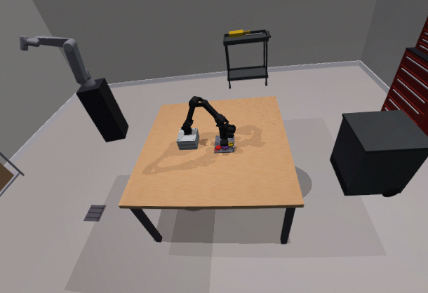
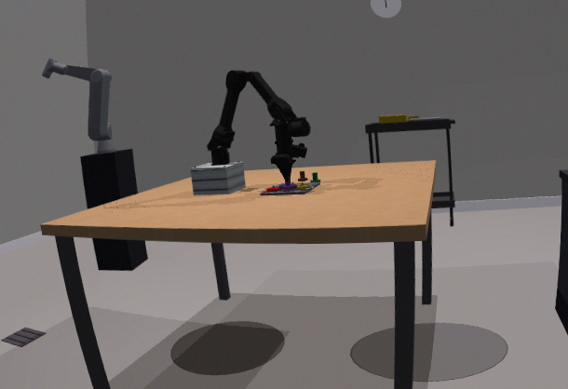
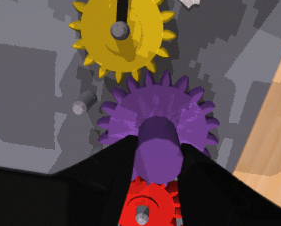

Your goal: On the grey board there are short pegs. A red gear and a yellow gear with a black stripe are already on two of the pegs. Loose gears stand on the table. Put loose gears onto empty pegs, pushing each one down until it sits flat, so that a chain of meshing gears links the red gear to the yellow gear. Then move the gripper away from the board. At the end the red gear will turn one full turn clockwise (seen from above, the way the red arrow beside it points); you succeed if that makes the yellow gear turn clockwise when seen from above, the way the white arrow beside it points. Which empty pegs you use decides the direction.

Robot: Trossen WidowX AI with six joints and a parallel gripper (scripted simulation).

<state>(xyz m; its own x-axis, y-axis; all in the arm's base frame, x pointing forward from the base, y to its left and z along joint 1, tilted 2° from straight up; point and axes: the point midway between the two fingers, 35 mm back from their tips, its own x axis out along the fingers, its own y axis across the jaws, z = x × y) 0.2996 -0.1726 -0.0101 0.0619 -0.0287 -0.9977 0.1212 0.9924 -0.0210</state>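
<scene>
My gripper [image 1: 224,142] [image 2: 287,180] [image 3: 157,148] is shut on the stem of the purple gear [image 2: 288,186] [image 3: 124,115], low over the grey board [image 1: 217,139] [image 3: 24,93]. The purple gear lies between the yellow gear [image 1: 231,144] [image 2: 303,187] [image 3: 99,30] and the red gear [image 1: 218,148] [image 2: 273,189] [image 3: 161,203]. Its teeth reach close to the yellow teeth; whether it sits flat is unclear. The peg under it is hidden. An empty peg [image 3: 85,101] stands beside it. A brown gear [image 2: 303,177] and a green gear [image 2: 315,178] stand behind the board.
The arm's pale base box [image 1: 187,140] [image 2: 218,179] stands left of the board on the wooden table [image 1: 210,186] [image 2: 354,209]. Part of the white arrow [image 3: 190,2] shows beside the yellow gear in the wrist view.
</scene>
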